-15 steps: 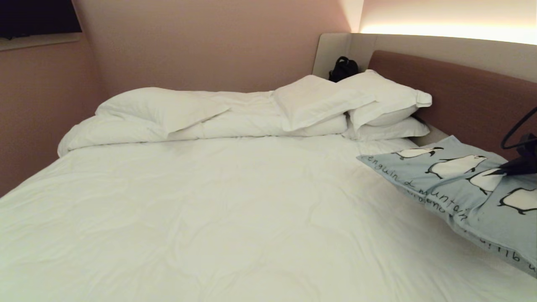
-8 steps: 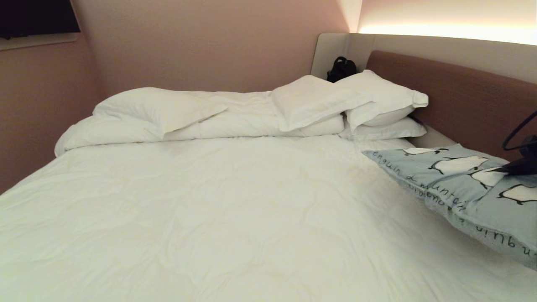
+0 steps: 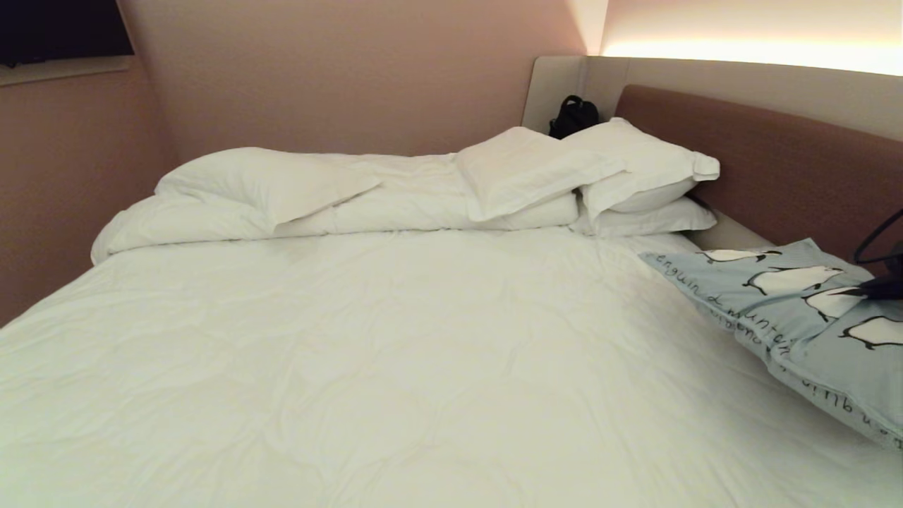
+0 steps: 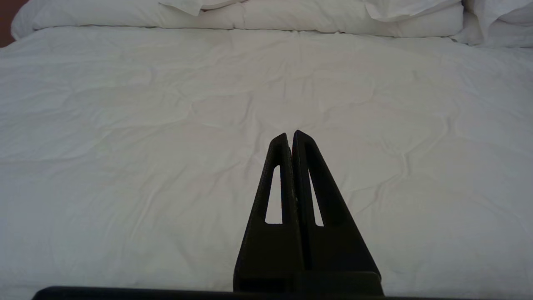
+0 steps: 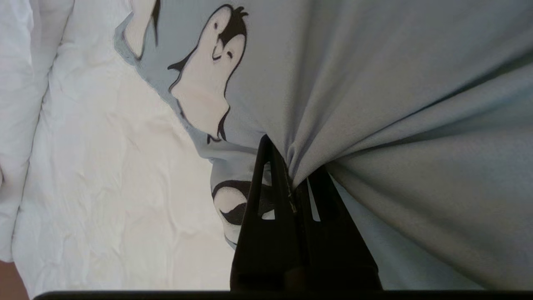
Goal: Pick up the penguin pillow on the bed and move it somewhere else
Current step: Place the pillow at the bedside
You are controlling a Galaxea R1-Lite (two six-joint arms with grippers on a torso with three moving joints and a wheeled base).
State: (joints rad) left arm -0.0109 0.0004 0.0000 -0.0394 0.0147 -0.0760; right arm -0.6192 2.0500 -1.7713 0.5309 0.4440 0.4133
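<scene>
The penguin pillow (image 3: 797, 317) is light blue-grey with black-and-white penguins and handwritten text. It hangs tilted over the right side of the bed (image 3: 395, 367), beside the brown headboard. My right gripper (image 3: 857, 291) shows at the right edge of the head view, shut on a bunched fold of the pillow's cover. In the right wrist view the penguin pillow (image 5: 374, 83) drapes away from my right gripper (image 5: 291, 166), with the white sheet below. My left gripper (image 4: 290, 135) is shut and empty, held still above the white duvet.
Large white pillows (image 3: 564, 173) and a rolled duvet (image 3: 296, 204) lie along the far side of the bed. A black bag (image 3: 573, 116) sits in the corner behind them. A brown headboard (image 3: 776, 162) runs along the right, pink walls on the left and back.
The right gripper has carried the penguin pillow to the right, toward the edge of the head view. The left arm has stayed still.
</scene>
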